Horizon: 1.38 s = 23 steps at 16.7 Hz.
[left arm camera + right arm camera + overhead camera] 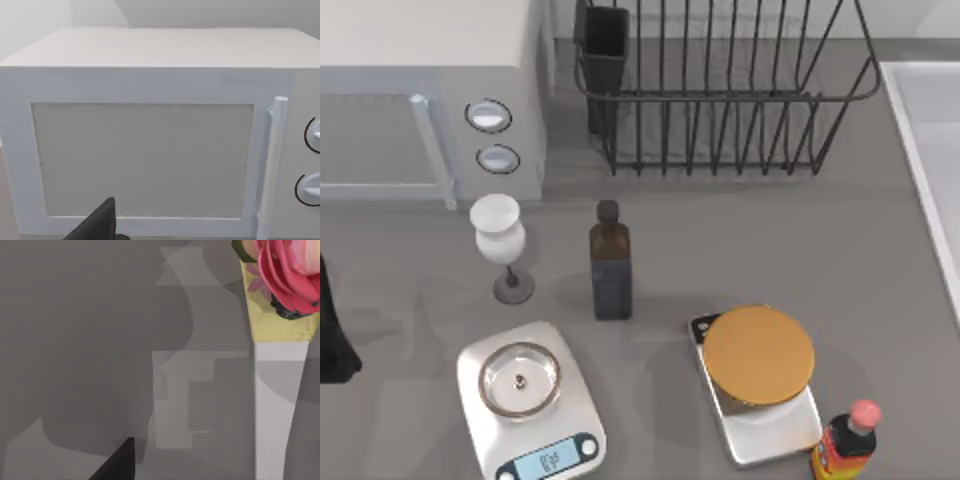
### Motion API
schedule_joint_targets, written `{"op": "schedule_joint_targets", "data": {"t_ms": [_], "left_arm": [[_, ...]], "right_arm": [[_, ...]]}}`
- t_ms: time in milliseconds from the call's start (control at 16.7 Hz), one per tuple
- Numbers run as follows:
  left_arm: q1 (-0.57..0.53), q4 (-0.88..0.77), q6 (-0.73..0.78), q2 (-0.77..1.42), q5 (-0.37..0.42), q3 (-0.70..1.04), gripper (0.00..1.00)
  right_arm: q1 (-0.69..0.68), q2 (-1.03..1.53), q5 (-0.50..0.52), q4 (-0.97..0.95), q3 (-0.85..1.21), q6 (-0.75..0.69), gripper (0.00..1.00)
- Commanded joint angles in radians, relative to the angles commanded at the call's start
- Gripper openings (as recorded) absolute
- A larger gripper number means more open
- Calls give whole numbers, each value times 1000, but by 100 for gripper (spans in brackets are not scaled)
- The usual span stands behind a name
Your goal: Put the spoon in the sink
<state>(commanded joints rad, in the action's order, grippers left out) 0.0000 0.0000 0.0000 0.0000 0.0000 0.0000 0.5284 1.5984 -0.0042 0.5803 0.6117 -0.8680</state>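
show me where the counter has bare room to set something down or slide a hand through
Free: the broad grey stretch between the dish rack, the sink rim and the wooden lid; also the strip under the microwave, left of the goblet. Crowded: the front row, from scale past dark bottle to sauce bottle.

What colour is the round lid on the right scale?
Golden orange lid, best seen in the top view.

- grey worktop (90,340) with blocky shadows
- pink-red rose-like thing (287,275) on yellow-and-white tapered piece (277,390)
- dark gripper finger tip (120,462)
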Motion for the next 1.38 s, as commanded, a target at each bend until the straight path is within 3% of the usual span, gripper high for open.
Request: {"op": "schedule_joint_targets", "data": {"t_ms": [360,1020,1380], "left_arm": [[0,0,0,0,0,0,100],[0,0,0,0,0,0,100],[0,0,0,0,0,0,100]], "right_arm": [[0,0,0,0,0,0,0],[5,-202,-17,488,275,8,0],[5,-244,-16,556,327,12,0]]}}
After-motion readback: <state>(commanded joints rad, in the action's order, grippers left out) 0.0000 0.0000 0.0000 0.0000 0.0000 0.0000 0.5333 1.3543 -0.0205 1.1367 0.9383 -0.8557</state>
